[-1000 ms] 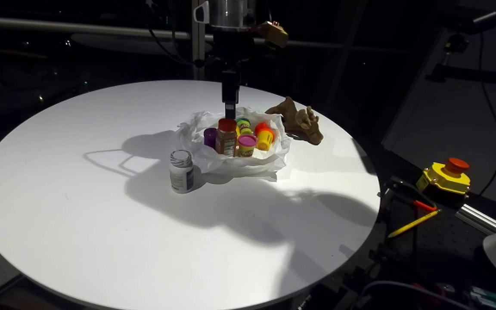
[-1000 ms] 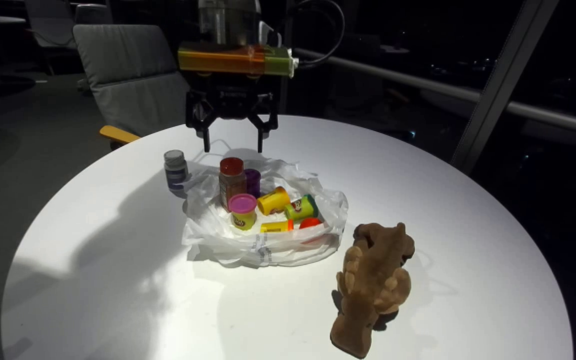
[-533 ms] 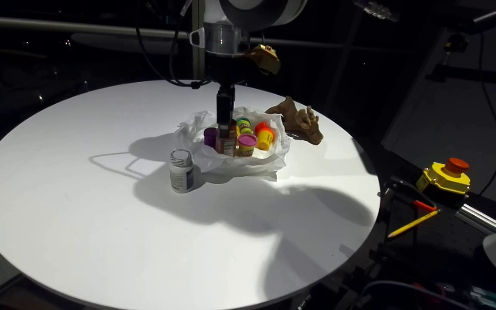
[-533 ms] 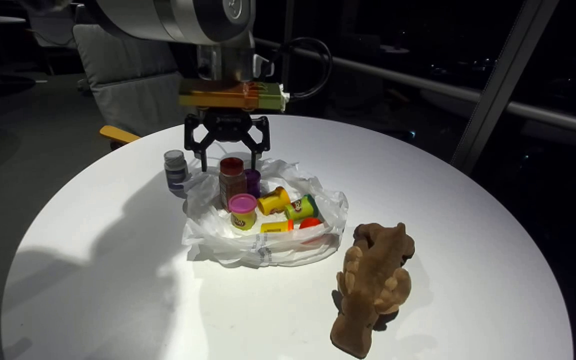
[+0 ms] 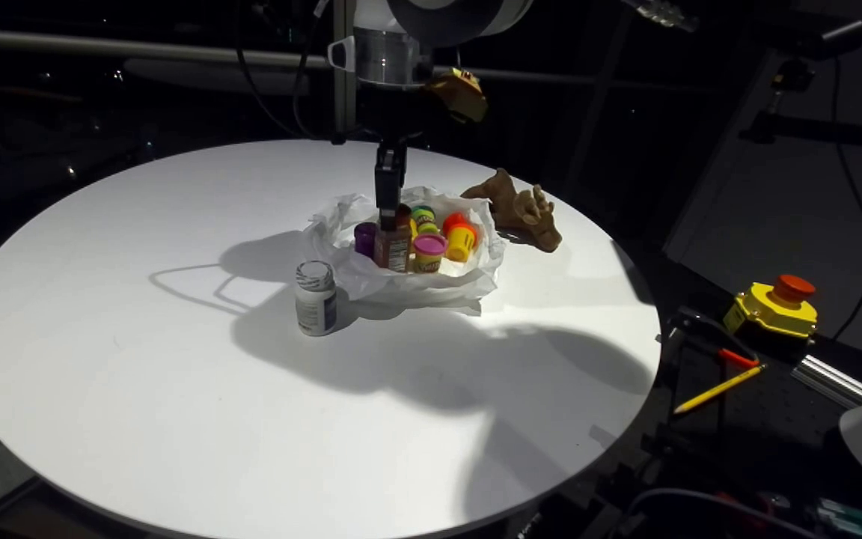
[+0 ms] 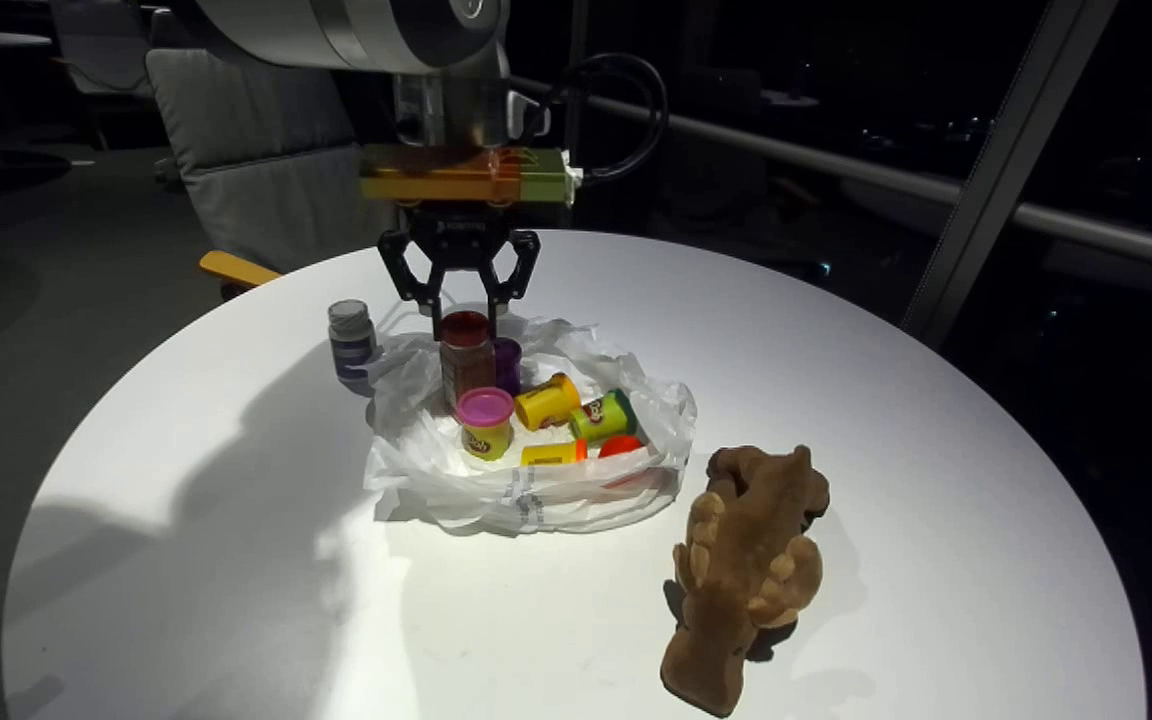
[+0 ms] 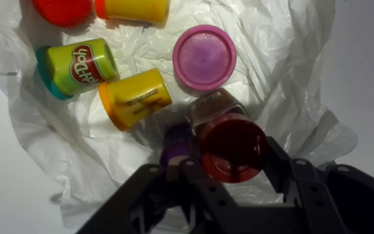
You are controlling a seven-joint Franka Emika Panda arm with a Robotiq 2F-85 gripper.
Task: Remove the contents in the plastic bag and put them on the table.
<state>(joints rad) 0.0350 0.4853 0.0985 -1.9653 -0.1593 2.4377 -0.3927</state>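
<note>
The wrinkled plastic bag (image 6: 526, 505) lies open on the round white table (image 6: 936, 570). My gripper (image 7: 234, 146) reaches down into it, shut on the red-lidded jar (image 6: 466, 375), one finger pressed to each side of the lid. The jar is upright. Beside it in the bag are a purple tub (image 7: 177, 148), a pink-lidded tub (image 7: 205, 58), a green tub (image 7: 76, 66), yellow tubs (image 7: 136, 97) and a red piece (image 7: 63, 9). Outside the bag, a white bottle (image 6: 352, 345) stands on the table and a brown plush toy (image 6: 751, 570) lies there.
The white bottle (image 5: 316, 299) stands close by the bag's edge. Just past the opposite side of the bag is the plush toy (image 5: 521, 213). A grey chair (image 6: 256, 150) stands behind the table, and a yellow box with a red button (image 5: 775, 307) sits beyond the table's rim.
My gripper has come down over the red-lidded jar and its fingers have moved inward onto the lid. In the last half second the jar has risen very slightly.
</note>
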